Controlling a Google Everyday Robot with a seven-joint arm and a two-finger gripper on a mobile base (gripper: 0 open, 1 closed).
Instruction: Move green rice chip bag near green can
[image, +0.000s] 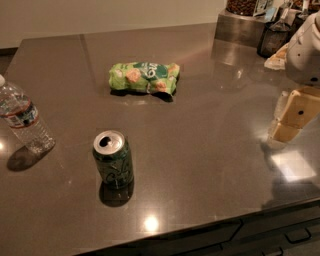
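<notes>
Three loose things sit on the dark grey, glossy surface (210, 150). The green rice chip bag (144, 78), a small, wrinkly light-green foil snack packet with a dark green logo and orange-pink chip pictures, lies flat toward the far edge, a little left of the middle. The green can (113, 160), a short dark green soda can with pale lettering and a silver top, stands upright toward the near edge, also left of the middle. A clear plastic water bottle (22, 117) with a red-and-white label stands by the left edge.

The robot's cream-coloured claw (290, 120) hangs below its white arm housing at the right edge of the surface, well apart from both bag and can. Whether it is spread or pressed together cannot be told from this view; it is too far from the bag to be pinching it.

Judged from this layout, none of the task is done. Bag and can are well apart, with a bare stretch of surface between them, and the bag is not yet grasped. Every step looks to be left: bringing the claw across from the right edge to the bag, taking hold of the crinkled foil, carrying it toward the near edge, and setting it down just beside the can without knocking the can over.
</notes>
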